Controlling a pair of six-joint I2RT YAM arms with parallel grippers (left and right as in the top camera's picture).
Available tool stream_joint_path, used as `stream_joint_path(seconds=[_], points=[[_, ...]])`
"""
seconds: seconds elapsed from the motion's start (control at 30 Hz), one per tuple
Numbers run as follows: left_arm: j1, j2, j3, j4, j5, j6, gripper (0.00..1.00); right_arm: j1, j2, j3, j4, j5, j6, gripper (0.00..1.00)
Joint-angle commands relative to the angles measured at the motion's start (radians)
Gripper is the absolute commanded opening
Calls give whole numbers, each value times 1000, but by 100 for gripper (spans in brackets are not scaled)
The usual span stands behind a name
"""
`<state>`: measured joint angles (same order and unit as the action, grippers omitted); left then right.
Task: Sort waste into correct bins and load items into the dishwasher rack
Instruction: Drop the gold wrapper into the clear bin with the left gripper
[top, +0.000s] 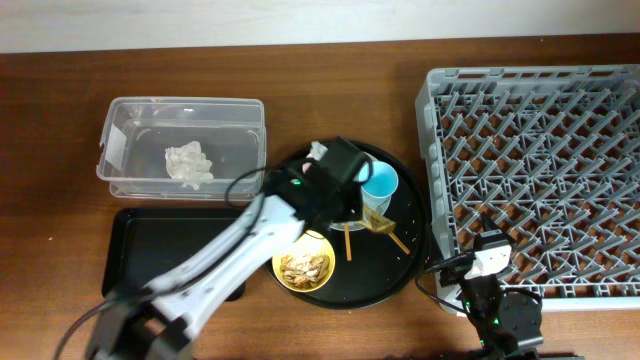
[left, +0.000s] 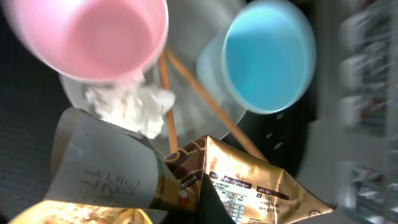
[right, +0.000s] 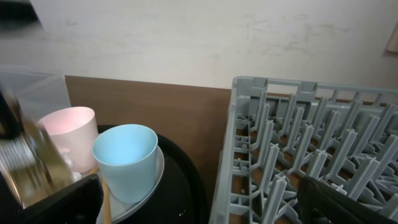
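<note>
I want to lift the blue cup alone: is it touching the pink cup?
Apart. Left wrist view shows a plain gap between the pink cup and the blue cup, with plate visible in it.

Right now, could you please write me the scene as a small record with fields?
clear tub: one white tissue inside
round black tray: pink cup, blue cup, chopsticks, yellow bowl with food scraps
plate: second tissue on it
dishwasher rack: no dishes visible
left arm: holding gold wrapper over the round tray
</note>
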<state>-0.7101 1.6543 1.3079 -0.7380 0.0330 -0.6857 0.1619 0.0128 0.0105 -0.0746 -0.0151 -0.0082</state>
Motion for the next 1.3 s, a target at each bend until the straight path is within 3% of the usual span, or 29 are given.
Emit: stream_joint_path(seconds=[0.0, 0.2, 0.4, 0.67, 0.7, 0.83, 0.87, 1.03, 1.27], points=[[96, -99, -2, -3, -27, 105, 1, -6, -7, -5, -5, 8, -2, 98], [337, -111, -2, 1, -162, 116, 1, -6, -7, -5, -5, 8, -2, 99], [594, -106, -2, 42, -173, 116, 1, -6, -7, -5, -5, 8, -2, 99], [722, 1, -2, 111, -174, 116, 2, -6, -7, -5, -5, 8, -2, 99], [728, 26, -2, 114, -185, 116, 15, -6, -7, -5, -5, 8, -2, 98], [729, 73, -2, 139, -211, 173, 94, -6, -7, -5, -5, 8, -2, 98], [729, 73, -2, 145, -210, 188, 99, -6, -7, -5, -5, 8, -2, 98], [719, 23, 0, 139, -146, 282, 99, -6, -7, -5, -5, 8, -2, 98], [607, -177, 0, -23, -43, 292, 99, -6, -7, -5, -5, 8, -2, 98]])
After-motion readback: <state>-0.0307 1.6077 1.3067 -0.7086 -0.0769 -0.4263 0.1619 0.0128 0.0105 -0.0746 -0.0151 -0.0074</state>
